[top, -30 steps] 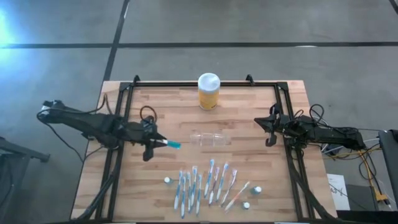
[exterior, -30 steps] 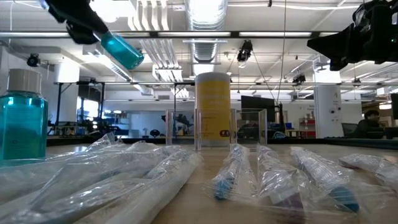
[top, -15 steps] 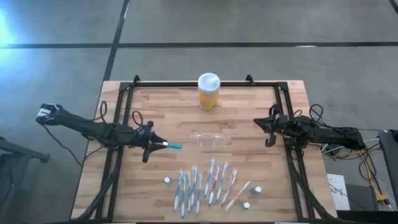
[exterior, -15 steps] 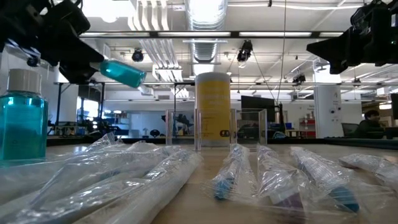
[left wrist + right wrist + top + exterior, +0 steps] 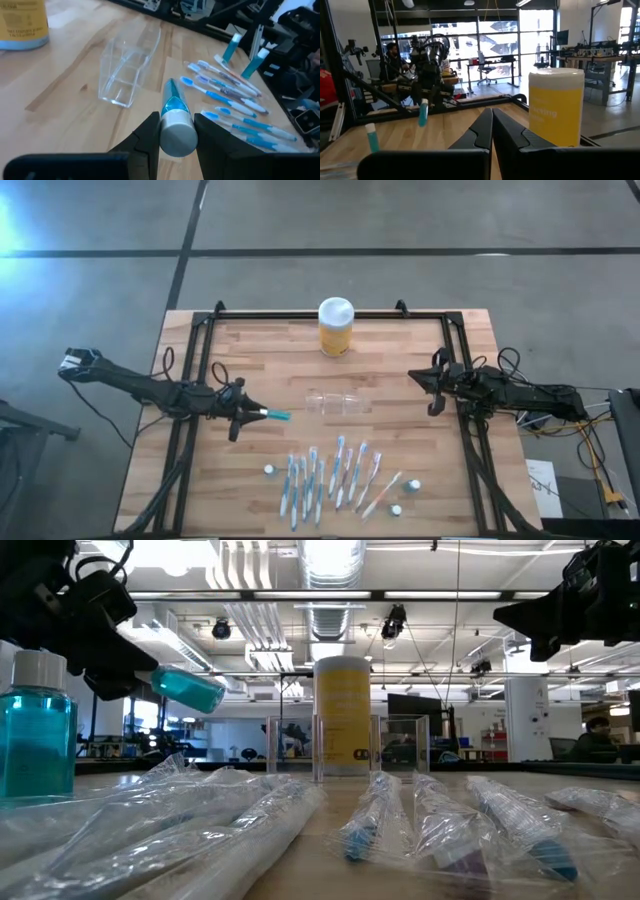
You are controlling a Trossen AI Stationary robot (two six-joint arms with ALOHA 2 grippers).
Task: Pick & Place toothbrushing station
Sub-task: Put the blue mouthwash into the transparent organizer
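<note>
Nearby, wrapped toothbrushes beside toothbrushing station

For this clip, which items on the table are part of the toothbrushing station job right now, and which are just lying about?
In the job:
- clear holder, lying on its side mid-table
- teal tube with a white cap, gripped by the left gripper

Lying about:
- yellow jar at the far edge
- wrapped toothbrushes in a row near the front
- right gripper, idle at the right side, fingers together

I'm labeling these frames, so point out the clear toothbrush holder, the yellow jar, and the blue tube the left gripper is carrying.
clear toothbrush holder (image 5: 126, 70): left wrist view, its see-through side wall.
yellow jar (image 5: 335, 337): high view, yellow body below the white lid.
blue tube (image 5: 188, 688): low view, middle of its teal body.
</note>
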